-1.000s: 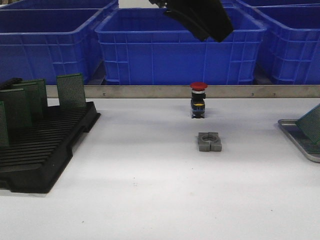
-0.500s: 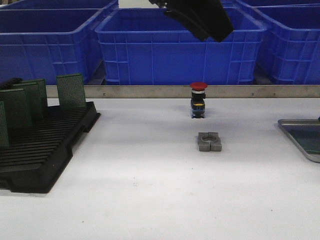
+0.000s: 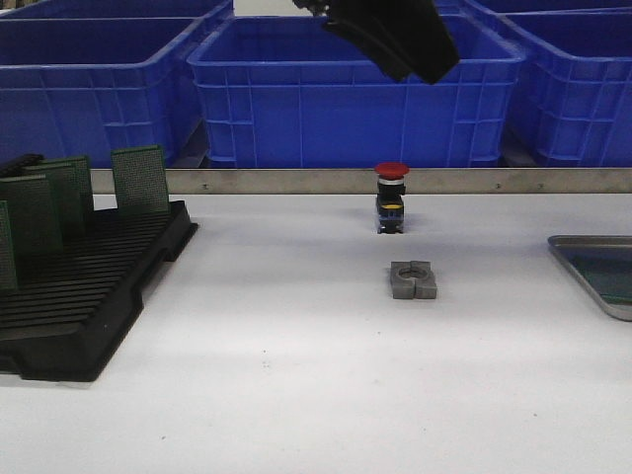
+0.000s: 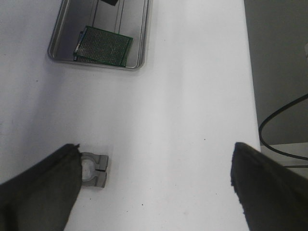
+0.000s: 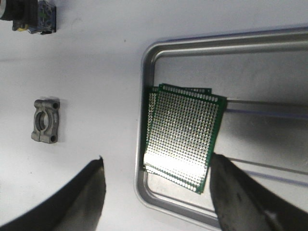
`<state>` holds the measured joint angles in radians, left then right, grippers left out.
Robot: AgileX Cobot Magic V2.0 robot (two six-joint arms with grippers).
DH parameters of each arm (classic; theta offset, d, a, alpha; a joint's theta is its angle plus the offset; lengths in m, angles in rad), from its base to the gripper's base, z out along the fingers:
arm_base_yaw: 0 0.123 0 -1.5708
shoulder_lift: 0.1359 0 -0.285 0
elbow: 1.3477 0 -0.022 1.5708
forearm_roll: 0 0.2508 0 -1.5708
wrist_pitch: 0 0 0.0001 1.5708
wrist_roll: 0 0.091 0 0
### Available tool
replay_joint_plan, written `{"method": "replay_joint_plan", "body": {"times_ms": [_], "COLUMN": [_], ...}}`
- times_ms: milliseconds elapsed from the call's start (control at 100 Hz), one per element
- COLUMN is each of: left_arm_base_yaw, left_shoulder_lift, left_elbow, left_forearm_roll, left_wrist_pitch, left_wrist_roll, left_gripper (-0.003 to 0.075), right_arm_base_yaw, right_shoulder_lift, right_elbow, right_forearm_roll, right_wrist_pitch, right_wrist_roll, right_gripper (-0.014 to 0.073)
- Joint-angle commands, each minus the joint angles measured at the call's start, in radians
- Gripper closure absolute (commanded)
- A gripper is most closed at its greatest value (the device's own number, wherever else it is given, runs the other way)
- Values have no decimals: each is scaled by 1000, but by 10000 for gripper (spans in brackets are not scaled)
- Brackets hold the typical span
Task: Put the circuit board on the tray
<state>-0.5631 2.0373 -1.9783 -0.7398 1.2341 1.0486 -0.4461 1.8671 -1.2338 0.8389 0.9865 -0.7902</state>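
Note:
A green perforated circuit board (image 5: 185, 127) lies flat in the silver tray (image 5: 149, 62), on top of a second board whose edge peeks out. My right gripper (image 5: 156, 192) hovers above the tray's corner, open and empty, with the board's end between its fingers (image 5: 240, 197) but well below them. In the front view the tray (image 3: 578, 259) sits at the table's right edge with the board (image 3: 614, 281) inside. My left gripper (image 4: 154, 187) is open and empty, high over the table, with the tray (image 4: 140, 48) and board (image 4: 103, 45) far ahead of it.
A black slotted rack (image 3: 89, 296) at the left holds several upright green boards (image 3: 138, 178). A grey clamp block (image 3: 413, 279) and a red push button (image 3: 392, 197) stand mid-table. Blue crates (image 3: 355, 99) line the back behind a metal rail. My left arm (image 3: 395, 35) hangs at top centre.
A second ago the board stood tilted over the tray at the right edge. It now lies flat in the tray, released, and the right gripper has left the front view.

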Motion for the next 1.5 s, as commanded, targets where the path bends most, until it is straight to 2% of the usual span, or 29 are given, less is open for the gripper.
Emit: {"method": "replay_joint_plan", "body": {"times_ms": [0,100,230,370,690,830,970,1260,1400,1490], "left_arm_base_yaw": [-2,-2,9,50,158,187,187,199,248,297], "left_shoulder_lift": [-56,-56,-60,-65,-163,-234,-345,-692,-855,-952], "left_elbow": [-23,-23,-23,-23,-22,15,149,622,831,945], "left_forearm_roll": [-66,-66,-18,-34,-49,9,105,151,149,146], "left_wrist_pitch": [40,36,-20,-58,-108,-177,-315,-750,-922,-975], "left_wrist_roll": [-15,-15,-27,-77,-196,-248,-283,-309,-367,-385], "left_gripper": [132,132,132,132,133,133,133,133,133,133], "right_arm_base_yaw": [10,37,75,119,217,273,329,401,401,401], "right_shoulder_lift": [-81,-123,-166,-213,-389,-477,-556,-697,-782,-852], "right_elbow": [-19,-18,-18,-11,95,143,192,265,338,391], "right_forearm_roll": [28,27,24,-9,-12,-12,-12,-12,-12,-12], "right_wrist_pitch": [7,-100,-120,-132,-327,-421,-497,-590,-676,-722], "right_wrist_roll": [-7,-18,-24,-24,-51,-77,-86,-114,-135,-144], "right_gripper": [103,103,104,104,104,104,104,104,104,104]}}
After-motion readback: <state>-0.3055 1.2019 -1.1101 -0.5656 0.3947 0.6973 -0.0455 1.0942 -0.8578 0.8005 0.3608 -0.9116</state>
